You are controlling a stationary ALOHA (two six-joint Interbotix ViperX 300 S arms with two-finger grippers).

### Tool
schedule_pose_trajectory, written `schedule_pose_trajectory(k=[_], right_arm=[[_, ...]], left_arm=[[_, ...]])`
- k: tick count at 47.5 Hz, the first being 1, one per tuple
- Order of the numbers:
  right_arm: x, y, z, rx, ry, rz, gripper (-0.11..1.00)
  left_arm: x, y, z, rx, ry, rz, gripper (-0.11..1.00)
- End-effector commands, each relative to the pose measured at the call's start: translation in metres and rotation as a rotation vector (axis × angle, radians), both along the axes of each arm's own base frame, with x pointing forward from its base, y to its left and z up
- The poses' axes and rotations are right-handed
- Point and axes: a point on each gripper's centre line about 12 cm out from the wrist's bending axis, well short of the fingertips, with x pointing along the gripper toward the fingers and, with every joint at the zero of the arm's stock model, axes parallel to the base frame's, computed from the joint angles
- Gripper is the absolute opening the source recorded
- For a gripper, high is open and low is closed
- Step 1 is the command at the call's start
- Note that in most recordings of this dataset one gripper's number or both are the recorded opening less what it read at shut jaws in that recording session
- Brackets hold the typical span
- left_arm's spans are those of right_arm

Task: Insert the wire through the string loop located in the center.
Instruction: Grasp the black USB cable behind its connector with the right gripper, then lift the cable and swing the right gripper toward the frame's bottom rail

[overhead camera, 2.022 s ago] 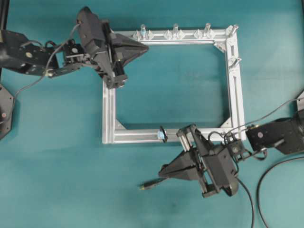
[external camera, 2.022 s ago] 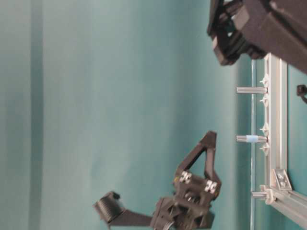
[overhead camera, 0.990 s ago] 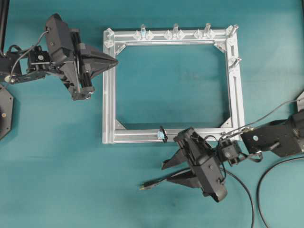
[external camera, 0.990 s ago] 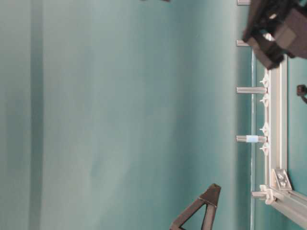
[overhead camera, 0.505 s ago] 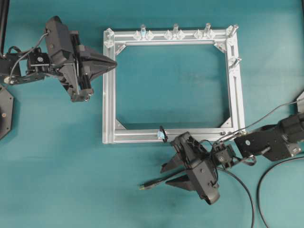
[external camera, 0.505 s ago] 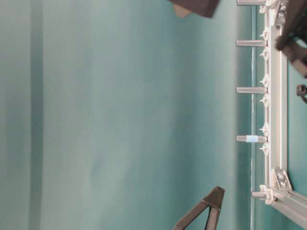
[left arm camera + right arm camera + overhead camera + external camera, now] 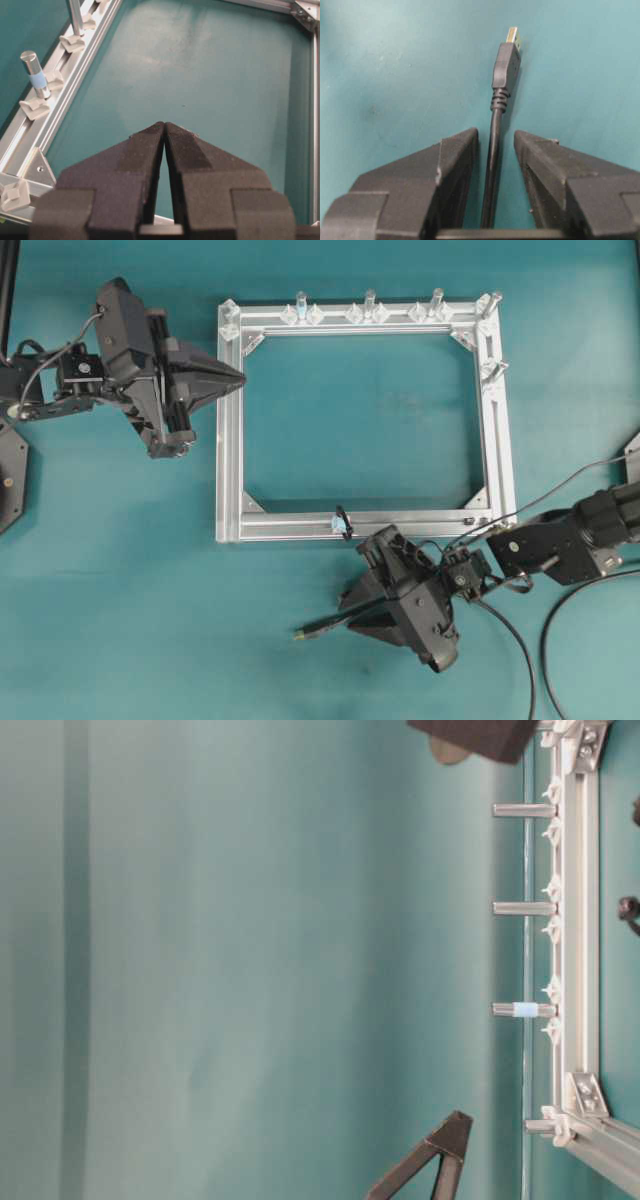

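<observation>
A square frame of silver aluminium rails (image 7: 229, 440) lies flat on the teal counter (image 7: 120, 590), with clear-and-silver upright pegs (image 7: 369, 303) standing along its far rail and down its right rail. The tiny black string loop (image 7: 343, 519) with its small pale-blue base stands on the near rail, a little left of that rail's middle. The long thin black wire (image 7: 345, 616) lies on the counter near the frame's near side, its small black plug with a brass-coloured tip (image 7: 512, 36) pointing left in the overhead view, lower and left of the string loop and well apart from it. The right hand (image 7: 348, 612) is low over the wire, its two black fingers (image 7: 451, 160) a little apart, one on each side of the cable; in the right wrist view a gap shows between each finger and the wire, so nothing is pinched. The plug juts out beyond the fingertips. The left hand (image 7: 238, 378) hovers at the far left corner of the frame, its tips over the left rail and pointing right toward the frame's inside; its fingers are pressed together at the tips and hold nothing. In the left wrist view a peg with a pale-blue band (image 7: 35, 75) stands on the rail to the left of that hand.
</observation>
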Motion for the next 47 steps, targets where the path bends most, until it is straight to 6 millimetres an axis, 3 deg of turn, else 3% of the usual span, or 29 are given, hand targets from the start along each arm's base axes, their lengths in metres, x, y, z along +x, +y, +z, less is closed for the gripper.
schedule_pose_trajectory(k=[1,19,29,47], right_arm=[[0.004,0.003,0.006,0.004,-0.021,0.007,0.47],[0.002,0.001,-0.003,-0.020,0.032,0.001,0.44],[-0.001,0.000,-0.007,-0.033,0.061,-0.001,0.08],[0.001,0.000,-0.003,-0.031,0.052,0.000,0.07]], left_arm=[[0.002,-0.002,0.008,0.003,-0.029,-0.008,0.10],[0.002,-0.005,0.008,0.002,-0.030,-0.016,0.10],[0.003,-0.006,0.008,0.002,-0.030,-0.019,0.10],[0.003,-0.008,0.008,0.001,-0.028,-0.027,0.10]])
